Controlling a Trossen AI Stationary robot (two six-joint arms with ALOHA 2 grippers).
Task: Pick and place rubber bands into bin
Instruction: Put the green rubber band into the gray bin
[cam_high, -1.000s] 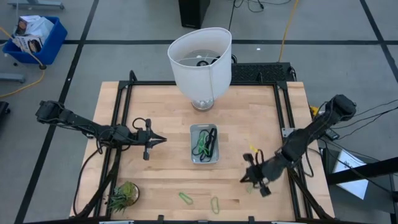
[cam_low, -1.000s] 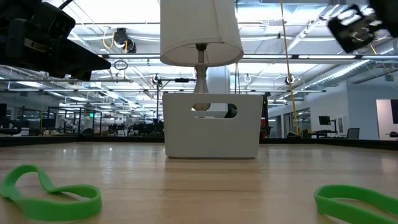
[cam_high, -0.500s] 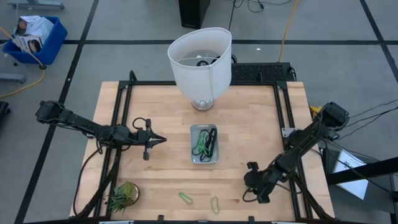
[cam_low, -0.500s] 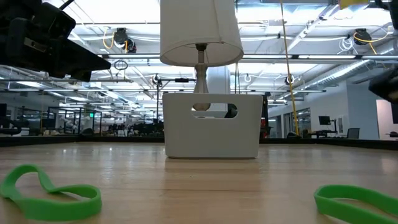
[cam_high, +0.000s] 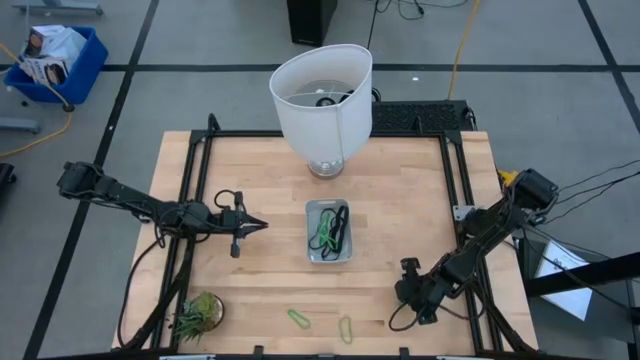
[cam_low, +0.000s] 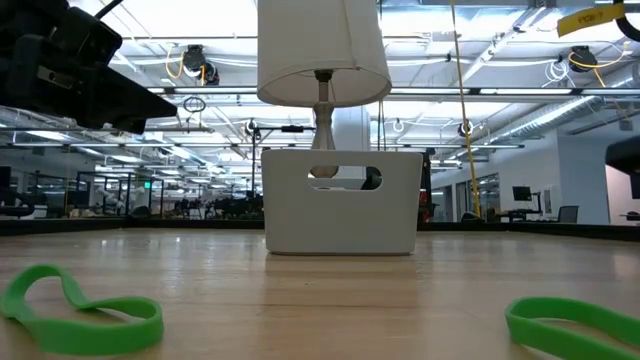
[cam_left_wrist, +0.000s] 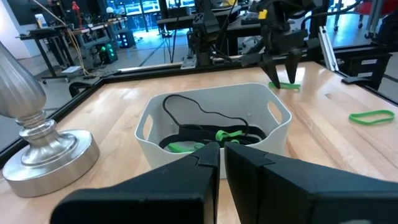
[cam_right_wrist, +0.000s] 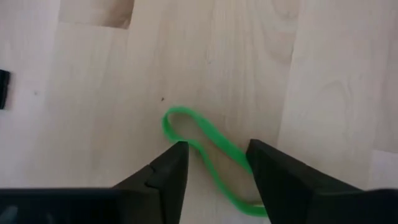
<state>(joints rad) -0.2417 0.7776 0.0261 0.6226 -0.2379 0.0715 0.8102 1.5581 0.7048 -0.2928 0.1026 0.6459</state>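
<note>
- Right wrist view: my right gripper (cam_right_wrist: 214, 163) points down at the desk (cam_right_wrist: 93, 93), fingers apart, straddling a green rubber band (cam_right_wrist: 211, 149) and gripping nothing.
- High view: my left gripper (cam_high: 258, 225) waits beside the bin (cam_high: 329, 231), fingers closed and empty.
- Bin holds green and dark bands (cam_left_wrist: 205, 134); two green ones (cam_high: 322, 321) lie near the desk's front edge.

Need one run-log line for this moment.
right pincer: open, over green rubber band | left pincer: shut, idle left of bin | bin: holds bands | two green bands at front edge
</note>
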